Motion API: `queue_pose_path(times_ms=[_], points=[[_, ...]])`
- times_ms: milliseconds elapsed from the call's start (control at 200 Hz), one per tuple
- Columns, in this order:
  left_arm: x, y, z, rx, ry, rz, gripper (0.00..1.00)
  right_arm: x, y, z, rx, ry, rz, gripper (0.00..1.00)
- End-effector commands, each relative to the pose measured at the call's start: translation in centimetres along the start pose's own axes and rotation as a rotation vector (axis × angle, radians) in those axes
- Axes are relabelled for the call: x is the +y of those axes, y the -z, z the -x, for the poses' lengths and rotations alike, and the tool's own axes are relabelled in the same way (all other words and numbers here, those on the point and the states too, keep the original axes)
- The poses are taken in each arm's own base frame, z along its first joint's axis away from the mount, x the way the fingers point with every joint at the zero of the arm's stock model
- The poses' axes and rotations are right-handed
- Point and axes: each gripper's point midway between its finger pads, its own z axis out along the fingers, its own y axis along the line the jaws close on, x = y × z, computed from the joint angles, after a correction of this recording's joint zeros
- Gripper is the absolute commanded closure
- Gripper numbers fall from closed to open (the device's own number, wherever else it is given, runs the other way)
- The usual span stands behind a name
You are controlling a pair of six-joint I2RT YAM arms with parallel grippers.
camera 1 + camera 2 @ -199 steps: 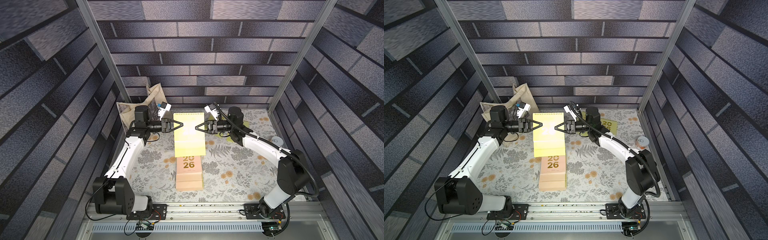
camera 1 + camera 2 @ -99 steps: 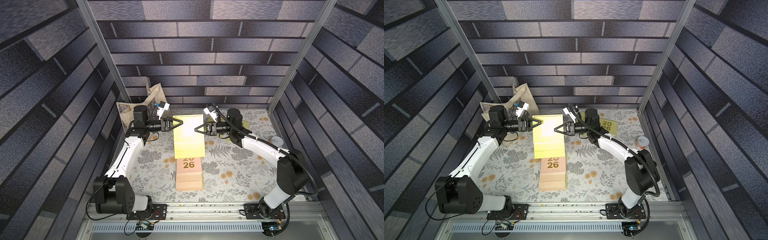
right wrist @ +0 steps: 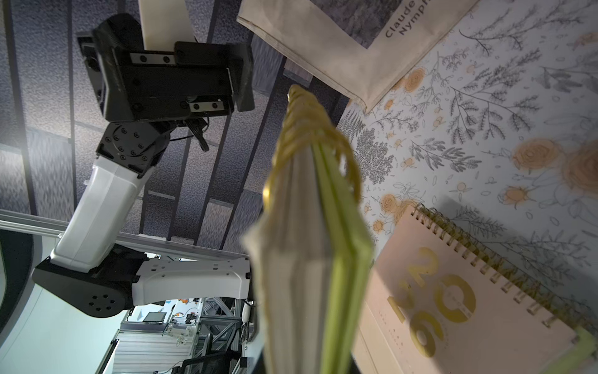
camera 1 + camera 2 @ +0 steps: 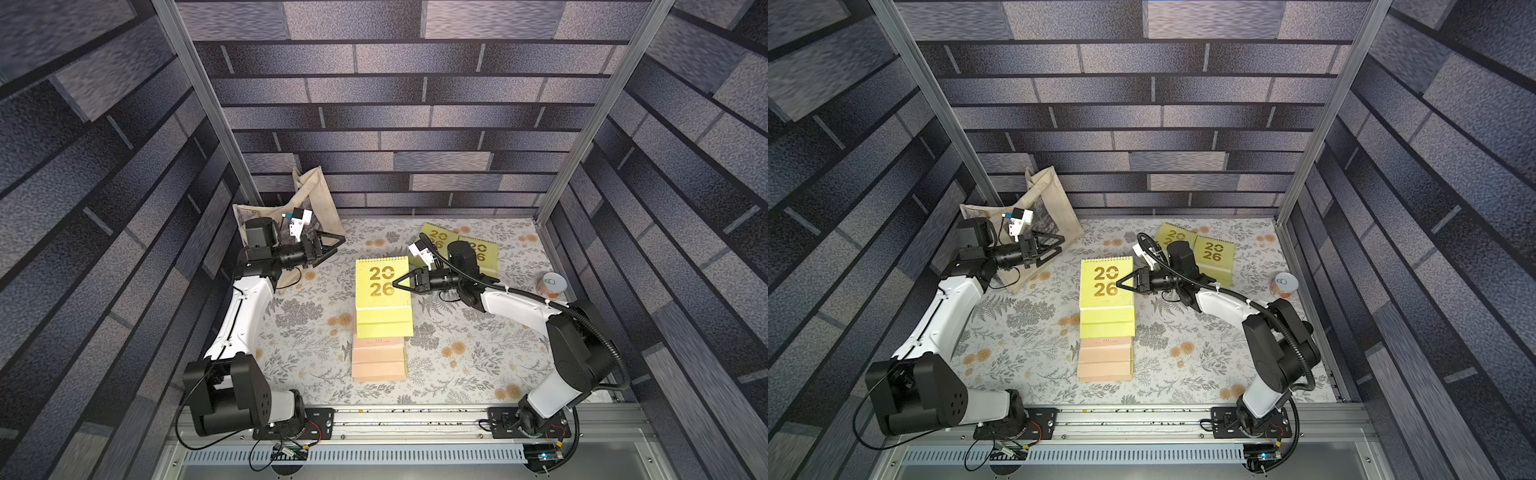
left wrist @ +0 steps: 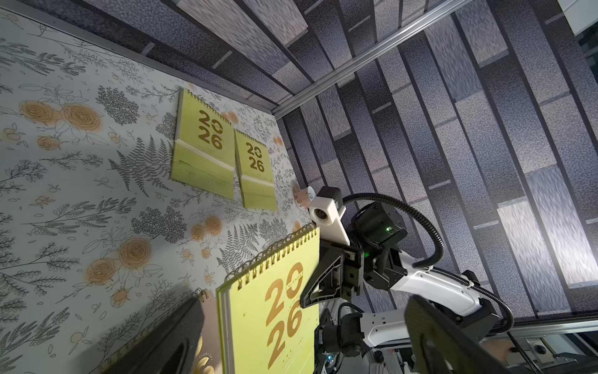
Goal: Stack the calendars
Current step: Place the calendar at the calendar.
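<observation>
the pile in the middle of the table (image 4: 478,345) is partly built: the peach-pink calendars (image 4: 378,357) lie stacked there, with a green edge (image 3: 585,343) showing beneath them. the right hand (image 4: 395,284) pinches a lime-green calendar (image 4: 380,282) by its side edge and holds it over the far end of that pile, not yet laid flat. the left hand (image 4: 334,249) stands spread wide and empty, apart from it, near the tote bag (image 4: 316,195). two more green calendars (image 4: 435,240) (image 4: 488,255) lie side by side at the back, so i judge three are left to place.

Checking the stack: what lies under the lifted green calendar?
A pink calendar lies flat beneath the green calendar in the right gripper. A green edge shows below it.
</observation>
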Motion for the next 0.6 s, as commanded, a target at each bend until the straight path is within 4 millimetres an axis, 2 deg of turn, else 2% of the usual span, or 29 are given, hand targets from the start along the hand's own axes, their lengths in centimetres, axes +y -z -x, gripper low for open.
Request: queue_pose_path(times_ms=[0, 140, 596], points=[[-0.1, 0.3, -0.3, -0.009, -0.007, 0.004, 0.00, 1.6, -0.1, -0.4, -0.015, 0.027, -0.007, 1.00], [0.5, 0.1, -0.3, -0.007, 0.016, -0.001, 0.00, 0.5, -1.5, -1.8, 0.019, -0.022, -0.029, 1.00], [0.9, -0.1, -1.1, 0.010, 0.033, -0.023, 0.00, -3.9, -3.5, -5.3, 0.064, -0.171, -0.122, 1.00]])
